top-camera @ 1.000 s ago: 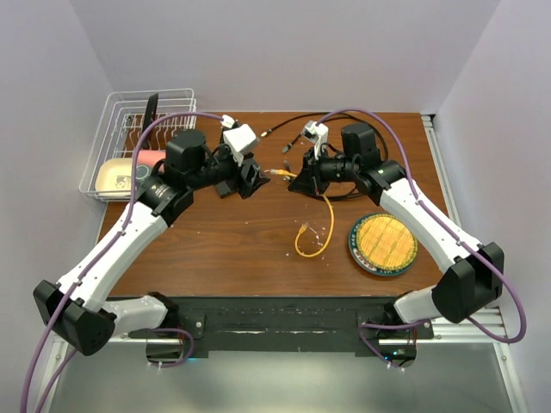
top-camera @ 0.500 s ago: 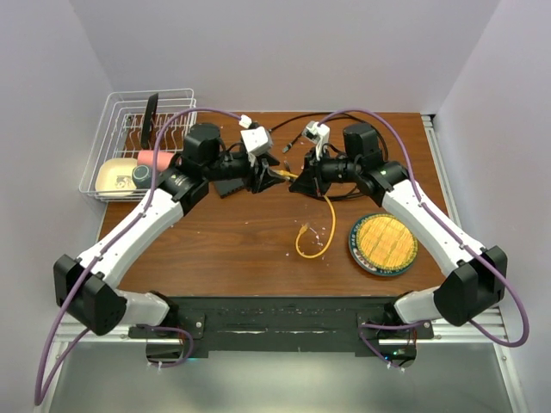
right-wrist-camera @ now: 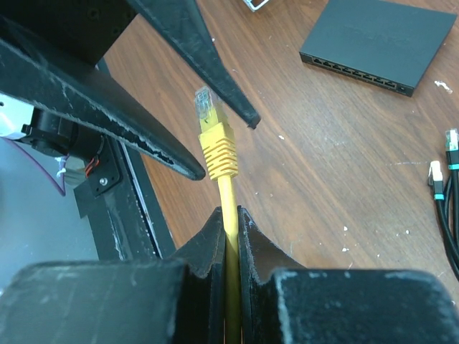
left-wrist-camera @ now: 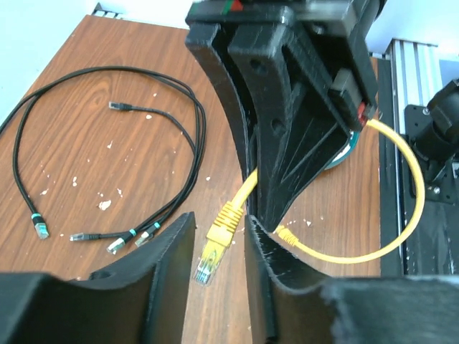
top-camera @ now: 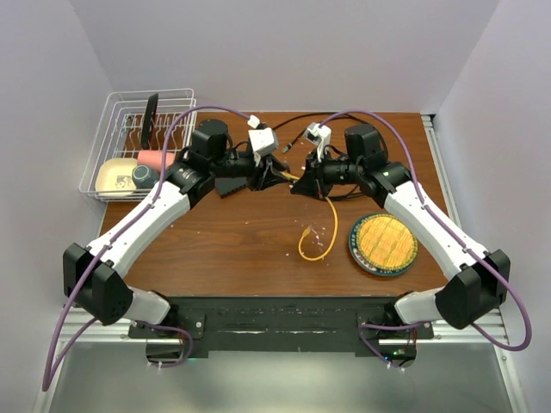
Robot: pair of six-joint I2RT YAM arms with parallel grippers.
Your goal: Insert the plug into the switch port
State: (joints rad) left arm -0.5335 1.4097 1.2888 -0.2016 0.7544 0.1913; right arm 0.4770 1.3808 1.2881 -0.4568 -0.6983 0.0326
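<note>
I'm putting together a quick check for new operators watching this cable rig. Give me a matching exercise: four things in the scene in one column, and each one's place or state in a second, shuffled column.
Column 1
1. clear plug on the yellow network cable
2. flat matte-black switch box
3. round yellow-and-dark plate
4. white wire rack

Column 2
A. at the far left corner of the table
B. between the fingers of the left gripper
C. on the wood at the right side
D. lying flat, a row of sockets along one edge

Pairs: 1-B, 2-D, 3-C, 4-A
</note>
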